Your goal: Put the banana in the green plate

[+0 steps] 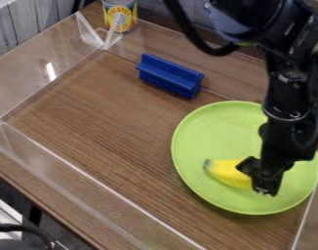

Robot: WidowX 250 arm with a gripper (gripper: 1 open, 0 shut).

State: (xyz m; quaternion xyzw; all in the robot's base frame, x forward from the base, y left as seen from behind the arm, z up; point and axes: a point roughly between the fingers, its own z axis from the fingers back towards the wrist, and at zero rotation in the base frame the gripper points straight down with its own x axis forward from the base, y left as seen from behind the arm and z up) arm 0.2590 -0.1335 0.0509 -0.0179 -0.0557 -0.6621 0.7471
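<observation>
The small yellow banana [228, 173] lies inside the lime-green plate [214, 132], in its lower middle, with its right end under the fingers. My gripper [263, 182] hangs straight down from the dark arm and reaches to the plate's surface at that end of the banana. The dark fingers blur together, so the gap between the jaws does not show, nor whether they still press the banana.
A blue rectangular block [169, 75] sits on the wooden table behind and to the left of the plate. A yellow can [117, 14] stands at the far back. Clear plastic walls [45, 68] border the table on the left and front.
</observation>
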